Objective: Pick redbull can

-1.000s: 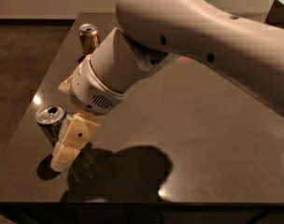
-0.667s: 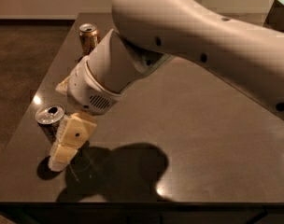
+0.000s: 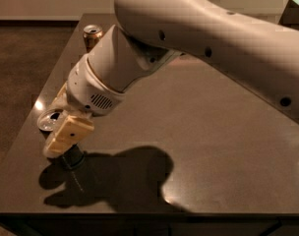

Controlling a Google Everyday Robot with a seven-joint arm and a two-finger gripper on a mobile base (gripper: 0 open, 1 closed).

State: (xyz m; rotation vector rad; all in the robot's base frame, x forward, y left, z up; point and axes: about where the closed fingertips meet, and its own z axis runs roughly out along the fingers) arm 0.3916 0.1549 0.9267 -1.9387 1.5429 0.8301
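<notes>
The redbull can [image 3: 49, 120] stands upright near the table's front left corner; only its silver top with the pull-tab opening and the dark bottom of its body show. My gripper [image 3: 52, 126] is open and reaches down over it. One cream finger [image 3: 67, 133] is in front of the can and hides the middle of its body. The other finger [image 3: 59, 99] is behind the can. The can sits between the two fingers. I cannot tell whether either finger touches it.
A shorter gold can [image 3: 92, 35] stands at the table's far left. The dark table [image 3: 203, 146] has its left edge just beside the redbull can and its front edge close below. A dark object [image 3: 294, 11] sits at the far right. My arm covers the upper middle.
My gripper has moved left, so its fingers now straddle the redbull can instead of standing to its right. The can has not moved.
</notes>
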